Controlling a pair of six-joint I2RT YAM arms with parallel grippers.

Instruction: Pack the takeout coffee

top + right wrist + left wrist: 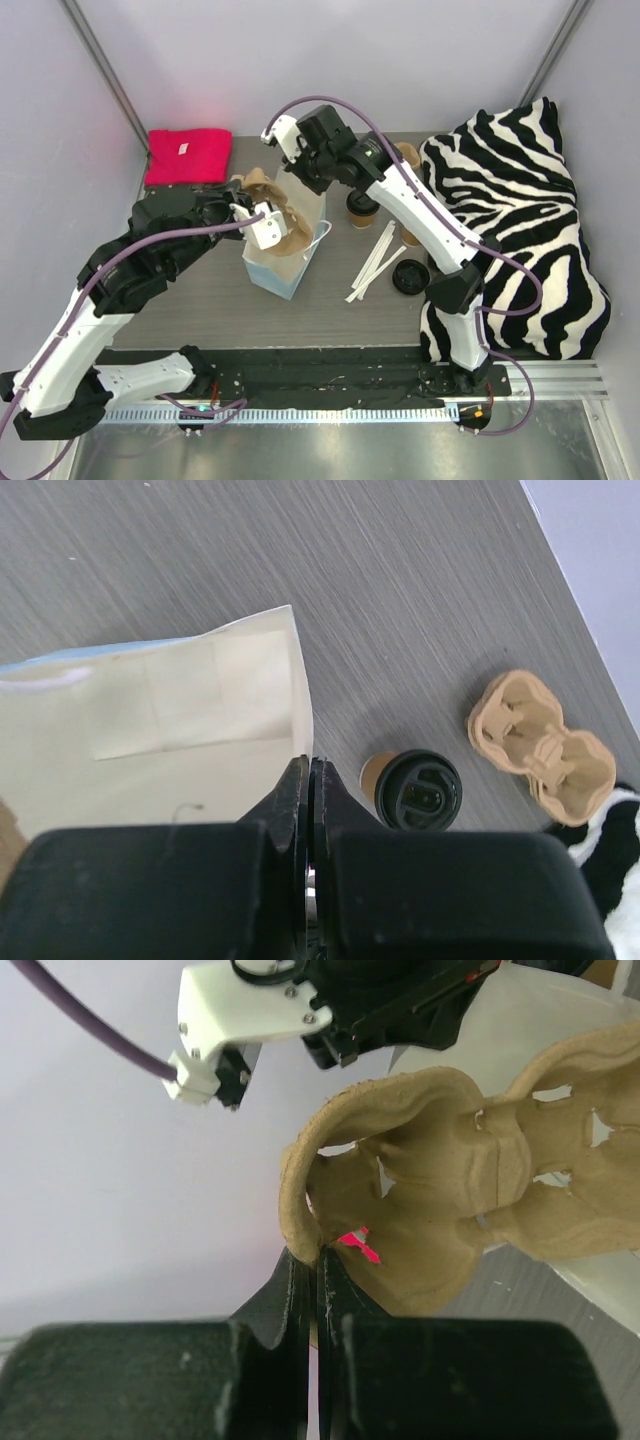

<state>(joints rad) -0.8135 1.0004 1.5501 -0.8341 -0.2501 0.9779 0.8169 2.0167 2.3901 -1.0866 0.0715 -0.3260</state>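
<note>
Top view: light blue paper bag [280, 270] stands open mid-table. The left gripper [244, 195] sits at the bag's left rim with a brown pulp carrier [285, 222] over the mouth. How deep the carrier sits inside cannot be told, since the arm covers part of it. The right gripper [303, 177] is at the bag's far rim, fingertips lost against the dark wrist. The takeout coffee [362, 204] stands on the table just right of the bag, black lid on, outside the bag, partly under the right arm. Further right of the bag lie white sticks [372, 262], a loose black lid [411, 277] and a zebra-print cloth [520, 200]. A pink towel [187, 155] lies beyond the bag to the left. Left wrist view: left gripper [318, 1265] has its fingers pressed together on the thin edge of the carrier [420, 1190]. The carrier's right end is cut off by the frame. A small pink patch at the pinch is too small to name. Right wrist view: right gripper [308, 772] has its fingers closed on the upper corner of the bag [160, 730], cream inner face showing. The pinch itself is half hidden by the finger bodies. The takeout coffee [420, 792] stands upright on the table just right of that corner, apart from the fingers. A second pulp carrier [540, 745] lies further right, near the cloth's edge.
</note>
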